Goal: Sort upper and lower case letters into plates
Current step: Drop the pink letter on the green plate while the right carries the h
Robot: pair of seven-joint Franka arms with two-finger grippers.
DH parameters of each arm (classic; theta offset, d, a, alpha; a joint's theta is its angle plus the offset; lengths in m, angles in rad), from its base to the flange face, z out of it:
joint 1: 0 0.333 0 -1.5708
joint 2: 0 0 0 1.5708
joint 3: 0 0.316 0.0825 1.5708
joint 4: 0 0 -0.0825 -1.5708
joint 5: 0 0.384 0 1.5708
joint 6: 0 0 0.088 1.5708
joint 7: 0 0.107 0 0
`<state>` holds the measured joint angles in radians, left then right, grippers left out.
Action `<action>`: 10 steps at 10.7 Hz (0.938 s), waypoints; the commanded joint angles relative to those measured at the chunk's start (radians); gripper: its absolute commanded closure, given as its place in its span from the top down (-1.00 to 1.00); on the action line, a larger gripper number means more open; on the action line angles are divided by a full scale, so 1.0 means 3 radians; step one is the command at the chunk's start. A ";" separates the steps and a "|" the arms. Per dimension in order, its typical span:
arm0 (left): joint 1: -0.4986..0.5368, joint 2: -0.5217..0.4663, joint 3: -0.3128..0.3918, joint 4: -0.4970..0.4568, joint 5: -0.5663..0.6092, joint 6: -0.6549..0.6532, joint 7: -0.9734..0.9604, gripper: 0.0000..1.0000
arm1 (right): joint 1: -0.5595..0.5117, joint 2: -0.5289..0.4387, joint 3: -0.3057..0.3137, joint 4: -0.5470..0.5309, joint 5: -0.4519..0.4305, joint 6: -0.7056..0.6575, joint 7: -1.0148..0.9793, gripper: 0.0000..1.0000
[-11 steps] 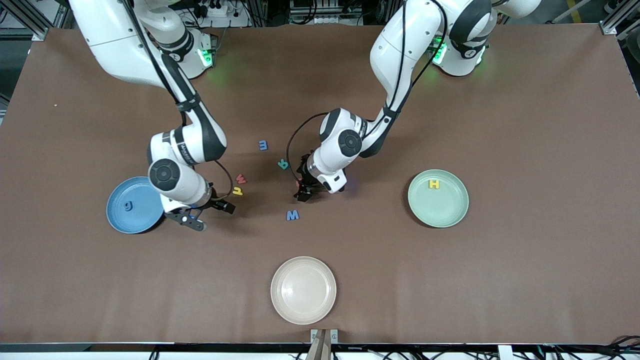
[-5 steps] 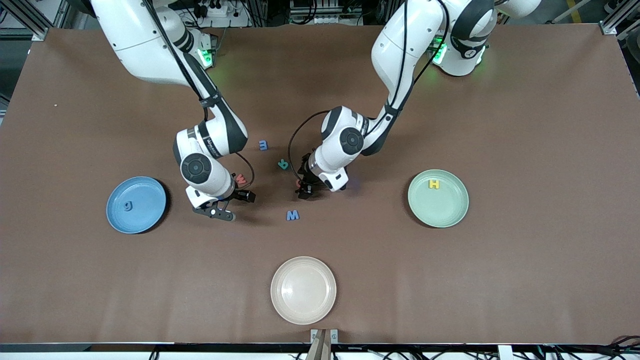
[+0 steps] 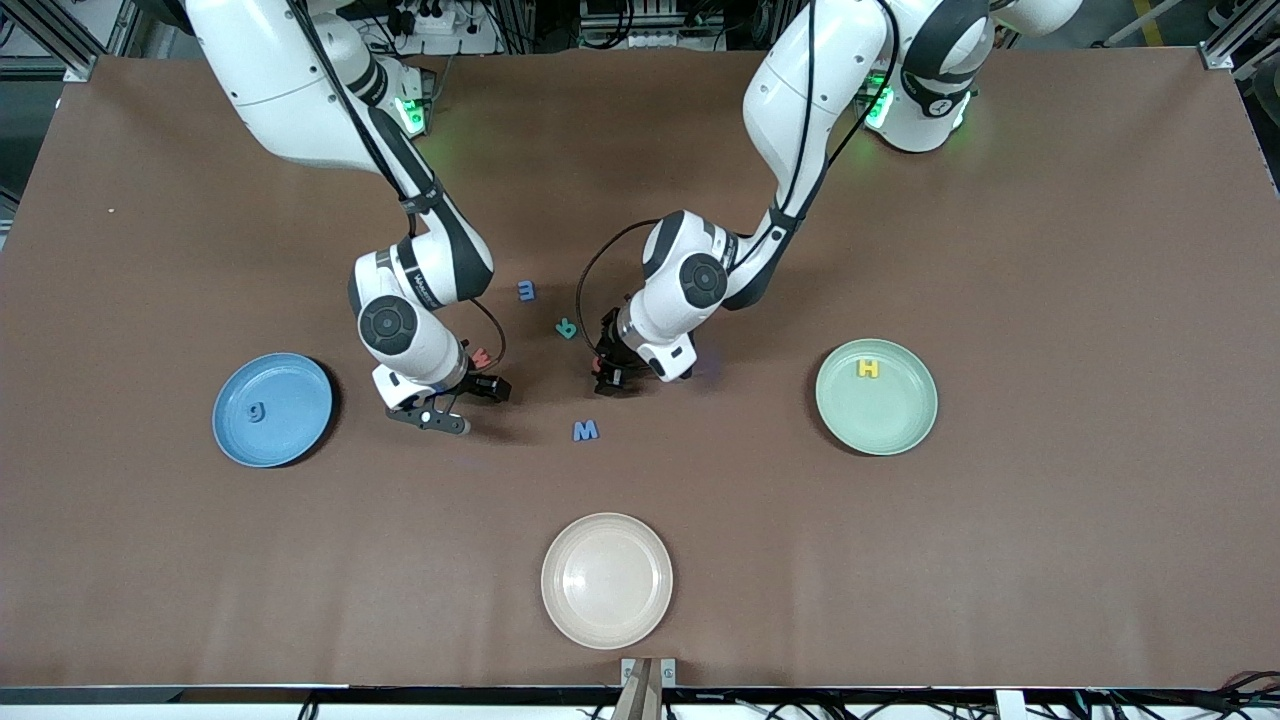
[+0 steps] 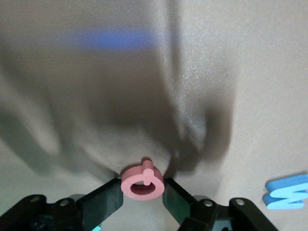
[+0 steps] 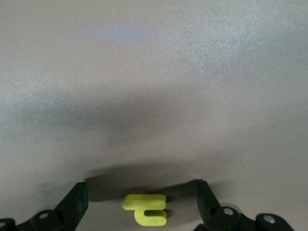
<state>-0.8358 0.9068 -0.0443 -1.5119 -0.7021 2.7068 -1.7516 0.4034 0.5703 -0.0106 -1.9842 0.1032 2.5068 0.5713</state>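
Note:
My left gripper is down on the table, shut on a small red ring-shaped letter that both pads touch. My right gripper stands open low over a yellow letter, which lies flat between its fingers and touches neither. The blue plate holds a blue letter. The mint plate holds a yellow H. Loose on the table are a red w, a blue m, a teal letter and a blue W.
A cream plate lies near the front edge, nearer the camera than the letters. The two arms work close together at mid-table, with the loose letters between and around them.
My right arm swung from beside the blue plate toward the table's middle and came down over the yellow letter. My left gripper's fingers closed in on the red letter.

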 commanded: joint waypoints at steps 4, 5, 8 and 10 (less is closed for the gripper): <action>0.0111 -0.0214 -0.0016 -0.0109 0.0070 -0.0435 0.0009 -0.25 | -0.0005 -0.0163 0.0005 -0.0089 0.0147 -0.0124 -0.0033 1.00; 0.0122 -0.0266 -0.0001 -0.0109 0.0070 -0.0549 0.0009 -0.25 | -0.0005 -0.0163 0.0005 -0.0089 0.0147 -0.0124 -0.0033 1.00; 0.0137 -0.0307 0.0015 -0.0114 0.0070 -0.0682 0.0009 -0.25 | 0.0000 -0.0157 0.0000 -0.0130 0.0147 -0.0119 -0.0013 1.00; 0.0264 -0.0485 0.0010 -0.0160 0.0217 -0.0993 0.0116 -0.25 | 0.0000 -0.0157 0.0000 -0.0151 0.0147 -0.0119 -0.0013 1.00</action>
<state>-0.7934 0.8327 -0.0379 -1.5160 -0.6832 2.4793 -1.7450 0.4034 0.5537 -0.0110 -1.9958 0.1211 2.4767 0.5724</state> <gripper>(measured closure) 0.568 0.000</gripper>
